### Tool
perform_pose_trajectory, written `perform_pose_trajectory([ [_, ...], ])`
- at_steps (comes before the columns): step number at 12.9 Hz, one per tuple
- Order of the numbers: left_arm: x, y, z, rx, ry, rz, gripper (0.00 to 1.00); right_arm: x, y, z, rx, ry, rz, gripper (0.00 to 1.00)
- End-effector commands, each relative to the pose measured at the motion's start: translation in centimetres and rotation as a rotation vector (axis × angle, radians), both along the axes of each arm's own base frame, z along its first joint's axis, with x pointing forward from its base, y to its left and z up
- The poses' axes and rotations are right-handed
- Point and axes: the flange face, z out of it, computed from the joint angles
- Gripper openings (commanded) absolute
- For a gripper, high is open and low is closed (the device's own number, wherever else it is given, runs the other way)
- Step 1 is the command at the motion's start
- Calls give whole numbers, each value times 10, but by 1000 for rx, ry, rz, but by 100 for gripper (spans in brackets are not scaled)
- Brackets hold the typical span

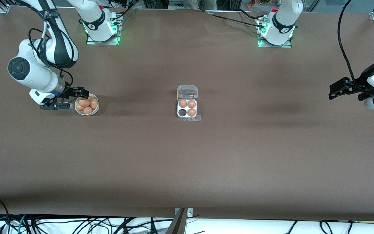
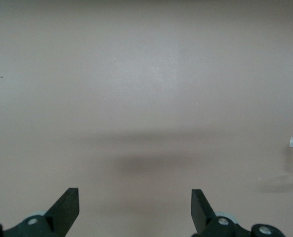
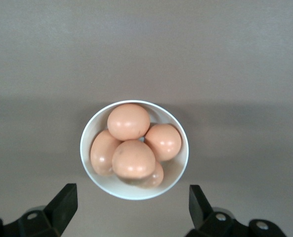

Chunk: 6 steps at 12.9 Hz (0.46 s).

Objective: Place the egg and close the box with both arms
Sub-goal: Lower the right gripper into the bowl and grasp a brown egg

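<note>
Five eggs point(image 3: 133, 158) are piled in a white bowl point(image 3: 102, 185) toward the right arm's end of the worktop point(image 1: 187, 162); they are judged light, smooth and easily cracked, so the topmost is best taken gently across its sides. The right pincer point(image 3: 131, 205) is held just over the bowl with fingers apart. The box point(image 1: 187, 108) lies mid-worktop, lid open, three cells filled, while the left pincer point(image 2: 135, 206) waits spread wide, well apart from it.

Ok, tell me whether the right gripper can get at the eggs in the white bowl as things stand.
Probably yes. The right gripper hangs open over the white bowl, and the eggs lie heaped and uncovered, with nothing between the fingers and them.
</note>
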Motion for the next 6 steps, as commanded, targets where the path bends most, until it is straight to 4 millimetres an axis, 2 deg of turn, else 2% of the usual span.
perform_pose_trajectory([
  [1,-1,-3,6,7,2,-12,100,-2,-1,-11,8,-17,19,100],
  [6,1,5,1,7,10,-6,100,-2,-1,-31,11,-14,25,99],
])
